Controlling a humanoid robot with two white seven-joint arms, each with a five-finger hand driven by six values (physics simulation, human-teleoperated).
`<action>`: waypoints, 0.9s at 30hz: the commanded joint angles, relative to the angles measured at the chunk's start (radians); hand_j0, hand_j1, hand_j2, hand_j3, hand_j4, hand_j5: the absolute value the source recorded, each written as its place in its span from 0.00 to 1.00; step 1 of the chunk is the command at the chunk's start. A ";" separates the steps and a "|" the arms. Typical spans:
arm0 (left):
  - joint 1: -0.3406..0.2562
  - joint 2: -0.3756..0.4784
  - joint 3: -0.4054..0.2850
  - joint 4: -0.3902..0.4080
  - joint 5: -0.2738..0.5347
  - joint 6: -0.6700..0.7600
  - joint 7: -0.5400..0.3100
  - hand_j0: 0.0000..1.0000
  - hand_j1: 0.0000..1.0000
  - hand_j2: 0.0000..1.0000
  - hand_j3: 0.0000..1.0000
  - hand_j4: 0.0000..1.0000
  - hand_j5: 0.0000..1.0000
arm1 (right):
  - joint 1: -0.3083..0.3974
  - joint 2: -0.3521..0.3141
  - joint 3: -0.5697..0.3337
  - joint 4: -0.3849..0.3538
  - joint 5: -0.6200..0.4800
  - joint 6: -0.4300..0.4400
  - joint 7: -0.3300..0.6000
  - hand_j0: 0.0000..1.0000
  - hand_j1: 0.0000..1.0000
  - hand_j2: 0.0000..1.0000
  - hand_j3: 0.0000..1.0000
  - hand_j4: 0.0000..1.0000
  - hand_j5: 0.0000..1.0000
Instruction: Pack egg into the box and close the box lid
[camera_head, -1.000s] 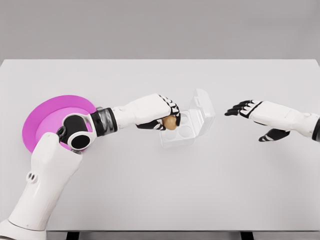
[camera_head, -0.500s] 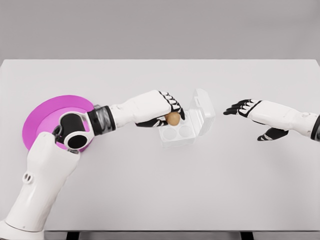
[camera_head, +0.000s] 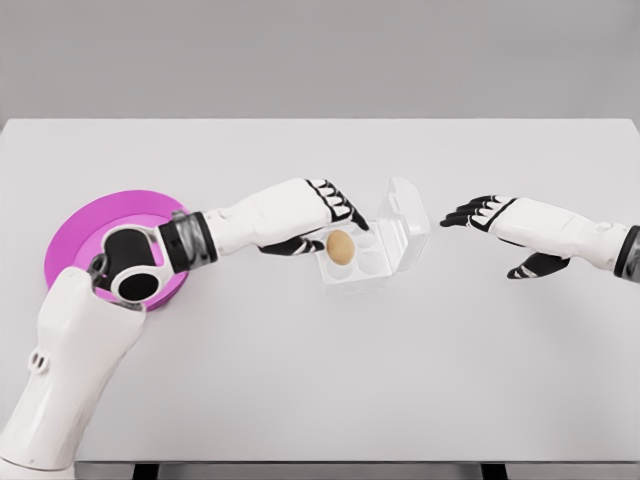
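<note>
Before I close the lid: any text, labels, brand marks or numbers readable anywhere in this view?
None readable. The clear box, egg, magenta plate, white table, left robot hand and right robot hand carry no print; the black bands on the fingers are only pattern.

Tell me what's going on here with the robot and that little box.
The robot is packing an egg into a clear box on a white table. The egg sits in a front left cup, and the left hand is right beside it, fingers loosened. The lid stands open. The right hand hovers open to the right. A pink plate lies far left.
</note>
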 joint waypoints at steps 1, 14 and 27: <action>0.000 0.004 0.010 -0.007 0.011 0.003 0.001 0.79 0.79 0.79 0.79 0.79 0.79 | 0.000 -0.001 0.000 -0.001 -0.007 0.003 0.000 1.00 1.00 1.00 1.00 1.00 1.00; 0.011 0.286 0.072 -0.096 0.340 0.003 0.001 1.00 1.00 1.00 1.00 1.00 1.00 | 0.000 0.014 0.006 -0.021 -0.007 0.003 0.000 1.00 1.00 1.00 1.00 1.00 1.00; 0.124 0.630 0.231 0.028 0.656 0.003 0.001 1.00 1.00 1.00 1.00 1.00 1.00 | 0.011 0.022 0.031 -0.136 -0.008 0.003 0.000 1.00 1.00 1.00 1.00 1.00 1.00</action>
